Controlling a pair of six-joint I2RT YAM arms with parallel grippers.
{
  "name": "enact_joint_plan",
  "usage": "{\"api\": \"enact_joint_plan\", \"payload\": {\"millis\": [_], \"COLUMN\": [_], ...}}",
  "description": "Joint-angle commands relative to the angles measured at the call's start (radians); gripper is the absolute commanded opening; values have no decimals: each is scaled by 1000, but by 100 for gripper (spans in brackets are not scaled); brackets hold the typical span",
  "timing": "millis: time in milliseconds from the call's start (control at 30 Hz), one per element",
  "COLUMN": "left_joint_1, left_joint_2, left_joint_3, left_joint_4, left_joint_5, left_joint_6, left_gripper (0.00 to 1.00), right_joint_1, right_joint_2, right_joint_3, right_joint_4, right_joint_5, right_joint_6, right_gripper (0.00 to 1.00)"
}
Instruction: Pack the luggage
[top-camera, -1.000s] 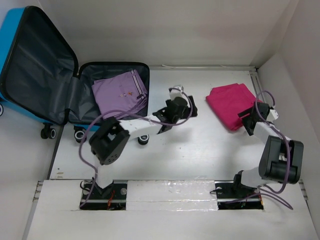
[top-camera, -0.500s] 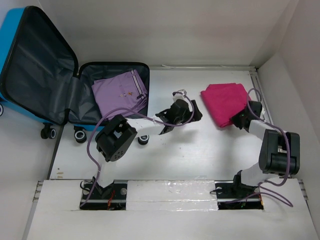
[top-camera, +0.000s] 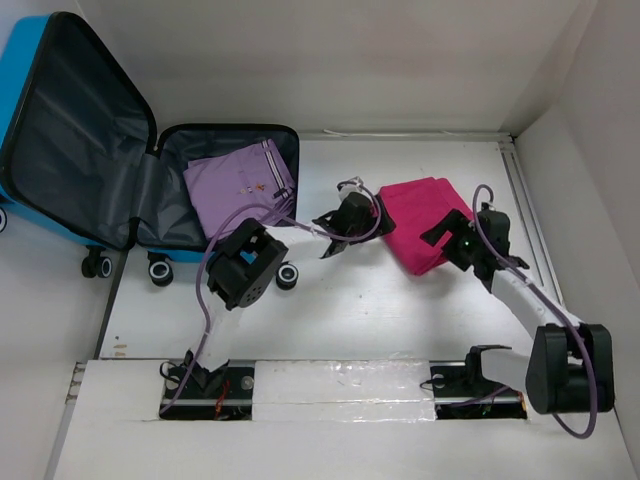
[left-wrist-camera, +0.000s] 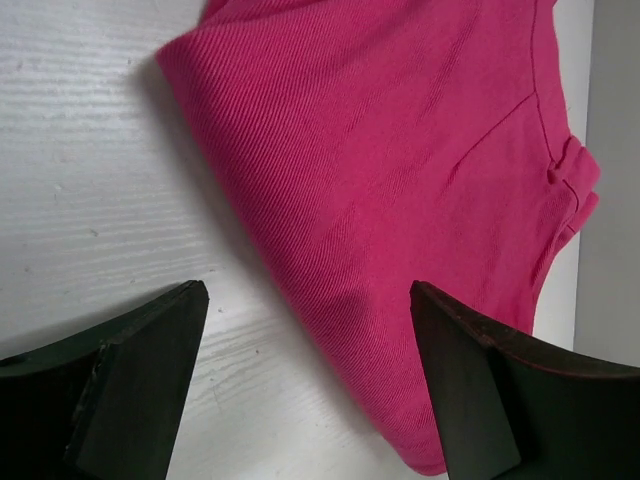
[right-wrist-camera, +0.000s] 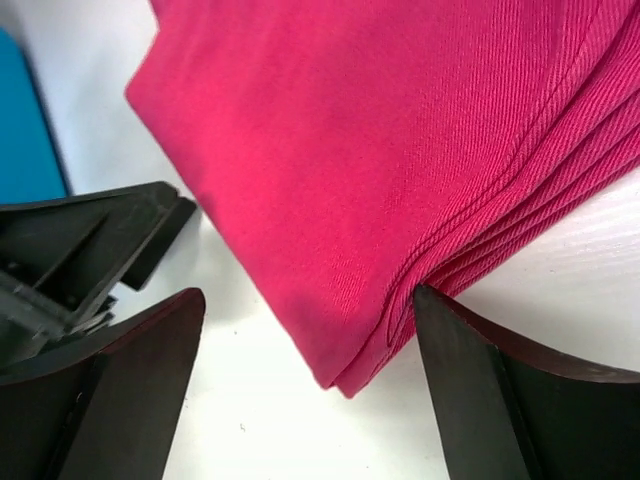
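Observation:
The luggage (top-camera: 22, 70) lies open at the far left, blue shell outside and dark lining (top-camera: 80, 130) inside. A folded purple garment (top-camera: 240, 185) lies in its lower half. A folded pink garment (top-camera: 418, 220) lies on the table between my two grippers. My left gripper (top-camera: 368, 216) is open at the garment's left edge; in its wrist view the gripper (left-wrist-camera: 310, 345) straddles the pink fold (left-wrist-camera: 400, 170). My right gripper (top-camera: 440, 240) is open at the garment's right corner. In its wrist view the gripper (right-wrist-camera: 305, 335) straddles the stacked edges (right-wrist-camera: 350, 130), with the right finger (right-wrist-camera: 480, 380) against them.
White walls close the table at the back and right (top-camera: 580, 150). The luggage's black caster wheels (top-camera: 160, 270) stand beside the left arm's link (top-camera: 240, 275). The left gripper's black body (right-wrist-camera: 80, 250) and a strip of blue shell (right-wrist-camera: 25, 130) show in the right wrist view.
The pink garment has slid left toward the luggage, with the right gripper following behind it. The left gripper has shifted slightly and now sits at the garment's left edge.

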Motion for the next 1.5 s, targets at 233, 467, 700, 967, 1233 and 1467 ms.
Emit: {"api": "enact_joint_plan", "payload": {"millis": [233, 467, 700, 967, 1233, 1467], "left_joint_1": [-49, -58, 11, 172, 638, 986], "left_joint_2": [106, 154, 53, -133, -461, -427], "left_joint_3": [118, 179, 270, 598, 274, -93], "left_joint_4": [-99, -96, -99, -376, -260, -281], "left_joint_5": [-63, -121, -94, -48, 76, 181], "left_joint_6": [-105, -142, 74, 442, 354, 157], "left_gripper": [69, 33, 0, 0, 0, 17], "right_joint_1": [25, 45, 45, 45, 54, 72], "right_joint_2": [-214, -307, -370, -390, -423, -423], "right_joint_3": [2, 11, 2, -33, -44, -44], "right_joint_4": [8, -10, -30, -30, -3, 17], "right_joint_5": [51, 42, 42, 41, -13, -52], "right_joint_6": [-31, -41, -70, -79, -79, -79], "right_gripper": [89, 88, 88, 88, 88, 88]}}
